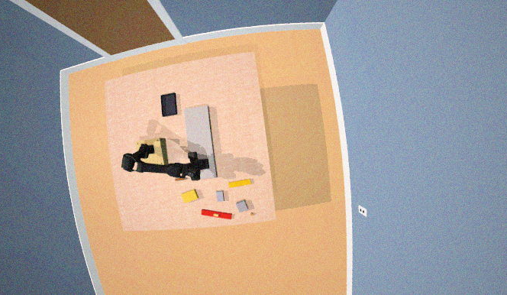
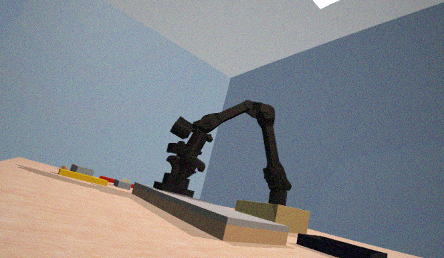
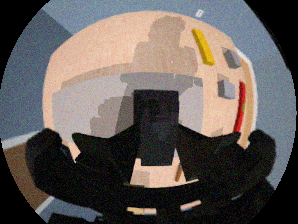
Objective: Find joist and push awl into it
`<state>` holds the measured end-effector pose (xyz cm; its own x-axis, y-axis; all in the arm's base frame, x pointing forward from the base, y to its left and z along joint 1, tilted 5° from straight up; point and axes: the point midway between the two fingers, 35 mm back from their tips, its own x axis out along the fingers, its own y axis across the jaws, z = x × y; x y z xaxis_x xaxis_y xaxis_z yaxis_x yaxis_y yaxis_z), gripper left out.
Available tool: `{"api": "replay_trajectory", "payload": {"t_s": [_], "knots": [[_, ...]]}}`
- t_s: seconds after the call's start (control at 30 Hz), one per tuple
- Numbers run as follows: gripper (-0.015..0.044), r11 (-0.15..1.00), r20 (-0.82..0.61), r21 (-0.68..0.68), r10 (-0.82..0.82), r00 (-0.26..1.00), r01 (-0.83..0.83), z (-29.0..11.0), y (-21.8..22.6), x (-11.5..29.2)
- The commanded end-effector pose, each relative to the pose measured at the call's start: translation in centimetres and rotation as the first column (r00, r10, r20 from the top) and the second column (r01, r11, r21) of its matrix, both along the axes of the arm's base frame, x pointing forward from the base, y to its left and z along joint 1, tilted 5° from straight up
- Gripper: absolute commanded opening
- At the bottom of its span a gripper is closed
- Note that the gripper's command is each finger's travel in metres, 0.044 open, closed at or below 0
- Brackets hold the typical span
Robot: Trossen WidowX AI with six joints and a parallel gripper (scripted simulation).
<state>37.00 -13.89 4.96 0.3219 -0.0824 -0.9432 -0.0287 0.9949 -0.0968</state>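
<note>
My gripper (image 1: 200, 165) (image 2: 178, 176) (image 3: 156, 123) is shut on the stud finder (image 2: 173, 188) (image 3: 156, 125), a dark flat block. It holds it upright with its base resting on the grey floor panel (image 1: 201, 130) (image 2: 210, 208) (image 3: 80, 106), near the panel's end that faces the loose tools. The dark tray (image 1: 169, 104) (image 2: 340, 248) lies beyond the panel's other end. The awl (image 1: 179, 178), a thin brown tool, lies on the mat just beside the arm's forearm. In the top view the gripper hides the stud finder.
The arm stands on an olive block (image 1: 159, 150) (image 2: 277, 214) beside the panel. A yellow bar (image 1: 240, 183) (image 2: 83, 177), a yellow block (image 1: 189, 196), two grey blocks (image 1: 220, 196) (image 1: 241, 205) and a red level (image 1: 216, 214) lie past the panel's end.
</note>
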Motion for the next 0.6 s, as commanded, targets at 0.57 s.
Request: {"api": "replay_trajectory", "payload": {"t_s": [0.57], "knots": [[0.0,1.0,0.0,-0.005,-0.001,1.0,0.001,0.5,-4.2,0.1]]}}
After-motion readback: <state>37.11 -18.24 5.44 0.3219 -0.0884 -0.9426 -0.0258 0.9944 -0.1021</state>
